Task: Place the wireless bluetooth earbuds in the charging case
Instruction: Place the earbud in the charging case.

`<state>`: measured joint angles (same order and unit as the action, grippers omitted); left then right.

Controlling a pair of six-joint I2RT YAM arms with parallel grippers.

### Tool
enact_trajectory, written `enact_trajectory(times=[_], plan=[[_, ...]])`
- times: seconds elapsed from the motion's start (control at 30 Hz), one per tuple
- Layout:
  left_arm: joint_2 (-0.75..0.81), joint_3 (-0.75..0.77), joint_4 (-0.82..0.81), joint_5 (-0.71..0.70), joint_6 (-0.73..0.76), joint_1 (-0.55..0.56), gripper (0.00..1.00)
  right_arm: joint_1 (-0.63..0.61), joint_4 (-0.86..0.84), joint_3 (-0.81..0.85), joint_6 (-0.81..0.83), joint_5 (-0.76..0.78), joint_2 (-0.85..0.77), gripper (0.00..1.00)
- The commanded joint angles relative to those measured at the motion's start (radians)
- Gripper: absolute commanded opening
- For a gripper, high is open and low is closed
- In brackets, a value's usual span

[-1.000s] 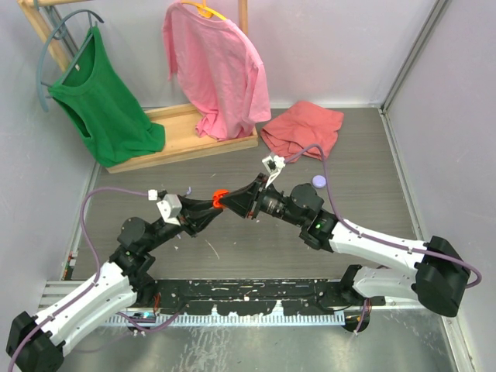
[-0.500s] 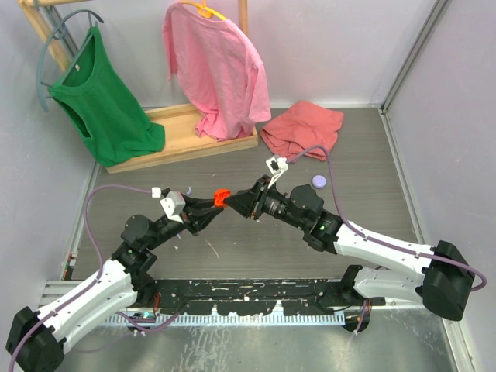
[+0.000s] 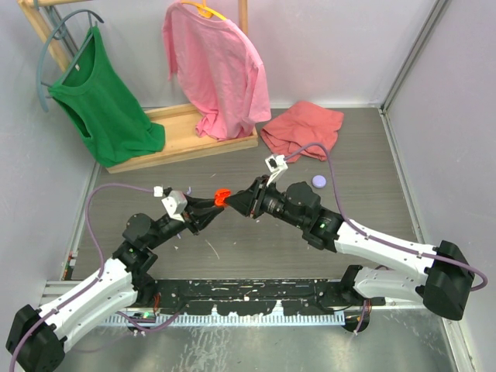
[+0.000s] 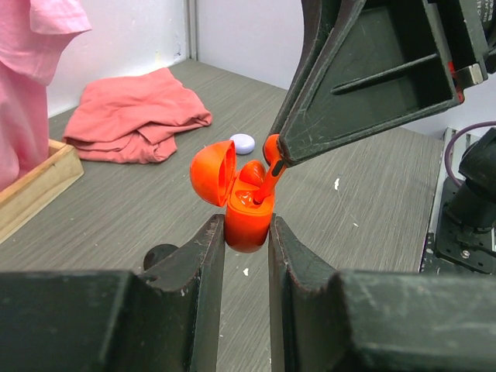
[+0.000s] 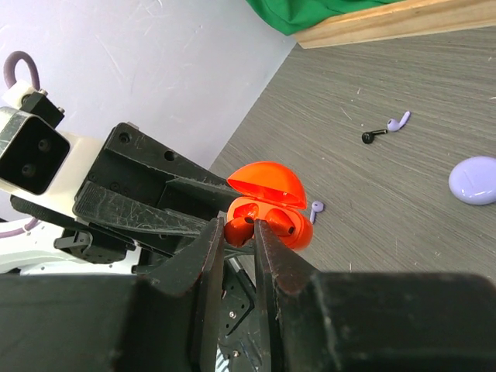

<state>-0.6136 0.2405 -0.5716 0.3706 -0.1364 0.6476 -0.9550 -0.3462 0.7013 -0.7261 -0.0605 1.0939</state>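
Observation:
My left gripper (image 4: 246, 226) is shut on the base of an orange charging case (image 4: 248, 217) held above the table, lid (image 4: 213, 172) open. One red-orange earbud (image 4: 249, 172) sits in the case. My right gripper (image 5: 239, 229) is shut on a second red-orange earbud (image 5: 240, 226), whose stem (image 4: 267, 180) points down into the case's free slot. In the top view the two grippers (image 3: 208, 206) (image 3: 235, 201) meet at the case (image 3: 221, 195). Two lavender earbuds (image 5: 399, 121) (image 5: 315, 209) and a black earbud (image 5: 372, 136) lie on the table.
A lavender round case (image 3: 318, 181) lies on the table right of the grippers, also in the right wrist view (image 5: 475, 180). A red cloth (image 3: 302, 128) lies at the back. A wooden rack (image 3: 182, 143) with green and pink shirts stands at the back left.
The right arm has shifted slightly toward the case with the earbud. The left gripper holds the case almost still. Both grips are unchanged.

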Motion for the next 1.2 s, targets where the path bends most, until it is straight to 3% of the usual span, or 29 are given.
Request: enact_trajectory(times=[0.0, 0.43, 0.9, 1.17], plan=[[0.008, 0.031, -0.113, 0.036, 0.036, -0.002, 0.02, 0.003, 0.098, 0.056, -0.020, 0.068, 0.014, 0.17], [0.012, 0.052, -0.062, 0.091, 0.093, -0.002, 0.02, 0.003, 0.264, 0.142, -0.027, 0.101, 0.022, 0.20], [0.009, 0.037, -0.075, 0.075, 0.076, -0.002, 0.02, 0.002, 0.232, 0.131, 0.019, 0.094, -0.016, 0.37], [-0.008, 0.033, -0.089, 0.073, 0.060, -0.002, 0.02, 0.003, 0.233, 0.139, 0.090, 0.068, -0.050, 0.40]])
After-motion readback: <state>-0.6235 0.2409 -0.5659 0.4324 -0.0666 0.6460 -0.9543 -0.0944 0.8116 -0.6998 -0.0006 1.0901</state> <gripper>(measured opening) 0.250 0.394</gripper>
